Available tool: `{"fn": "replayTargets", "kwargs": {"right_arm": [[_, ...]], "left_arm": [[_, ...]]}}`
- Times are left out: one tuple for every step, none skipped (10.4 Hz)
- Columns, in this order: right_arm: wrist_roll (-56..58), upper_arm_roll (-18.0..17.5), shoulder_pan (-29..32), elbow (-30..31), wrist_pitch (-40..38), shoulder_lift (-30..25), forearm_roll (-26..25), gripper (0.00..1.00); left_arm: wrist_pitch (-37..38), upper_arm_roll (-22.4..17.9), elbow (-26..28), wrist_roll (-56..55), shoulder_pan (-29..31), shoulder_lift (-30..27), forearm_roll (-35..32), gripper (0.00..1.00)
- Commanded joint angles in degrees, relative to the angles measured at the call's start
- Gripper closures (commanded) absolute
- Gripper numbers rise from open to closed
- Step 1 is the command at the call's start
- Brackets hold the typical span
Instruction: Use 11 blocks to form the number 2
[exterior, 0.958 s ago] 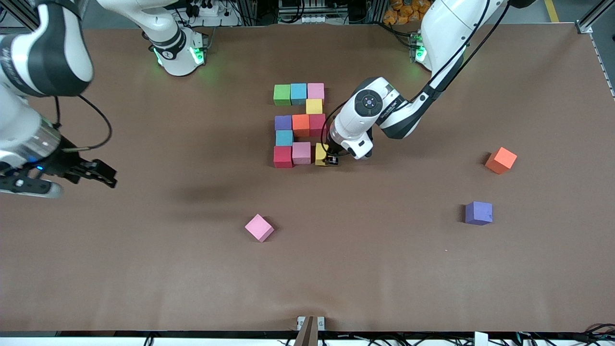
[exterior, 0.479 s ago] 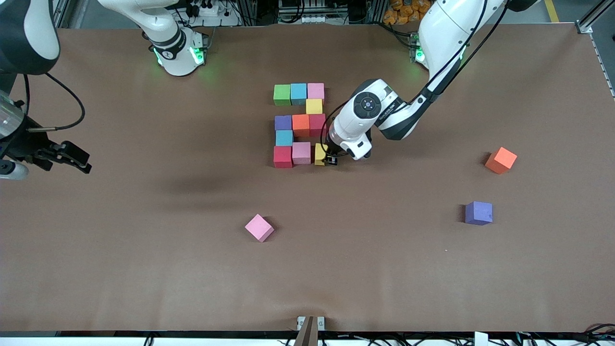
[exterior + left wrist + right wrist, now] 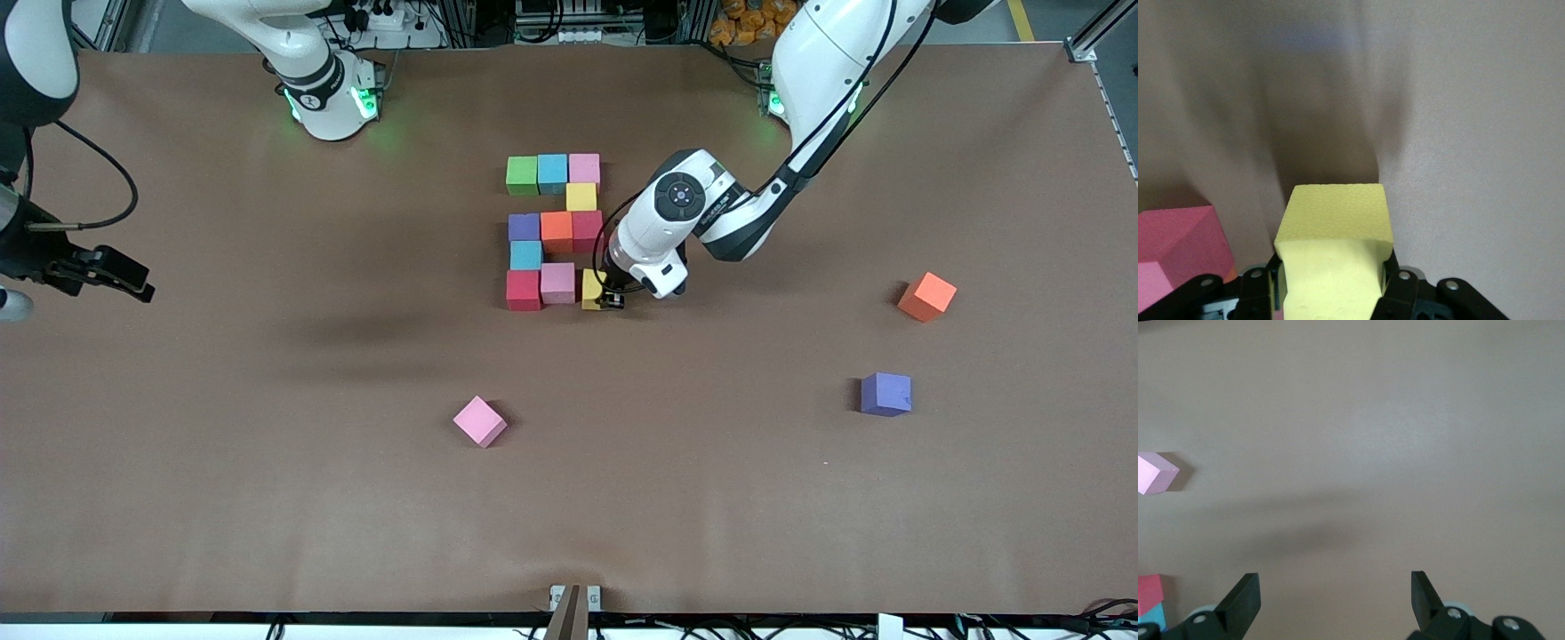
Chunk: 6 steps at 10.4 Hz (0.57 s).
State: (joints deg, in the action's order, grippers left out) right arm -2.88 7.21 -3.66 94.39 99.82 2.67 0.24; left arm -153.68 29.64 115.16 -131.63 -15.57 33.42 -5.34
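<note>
The left gripper [image 3: 612, 299], clamped on the yellow block [image 3: 592, 287], is setting it at 3 o'clock of the pink block [image 3: 558, 283], finishing the 2, while the wide right gripper [image 3: 120, 271] keeps retreating.

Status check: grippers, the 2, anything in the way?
Left gripper shut on yellow block, setting it beside the 2's bottom row. Right gripper open, retreating toward table edge. Nothing blocking.

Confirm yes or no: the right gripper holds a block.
No, the right gripper stands open with only bare table between its fingers, in the right wrist view.
</note>
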Motion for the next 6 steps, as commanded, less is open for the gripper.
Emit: {"fn": "replayTargets", "kwargs": {"right_arm": [[0.51, -1.32, 1.81, -2.98, -3.57, 0.76, 0.46, 0.0], [0.51, -1.41, 1.72, -3.07, -3.67, 0.76, 0.55, 0.0], [0.51, -1.41, 1.72, -3.07, -3.67, 0.76, 0.55, 0.0], [0.59, -1.32, 1.72, -3.16, -3.67, 0.85, 0.63, 0.0], [0.59, -1.32, 1.72, -3.07, -3.67, 0.85, 0.72, 0.0], [0.59, -1.32, 1.72, -3.16, -3.67, 0.76, 0.72, 0.0]], "left_arm": [[-0.75, -0.64, -0.9, -2.06, -0.95, 0.77, -1.25, 0.58], [-0.75, -0.64, -0.9, -2.06, -1.04, 0.68, -1.25, 0.58], [-0.75, -0.64, -0.9, -2.14, -1.39, 0.68, -1.25, 0.58], [-0.75, -0.64, -0.9, -2.06, -1.39, 0.68, -1.25, 0.58], [-0.75, -0.64, -0.9, -2.14, -1.39, 0.68, -1.25, 0.58], [-0.75, -0.64, -0.9, -2.14, -1.39, 0.68, -1.25, 0.58]]}}
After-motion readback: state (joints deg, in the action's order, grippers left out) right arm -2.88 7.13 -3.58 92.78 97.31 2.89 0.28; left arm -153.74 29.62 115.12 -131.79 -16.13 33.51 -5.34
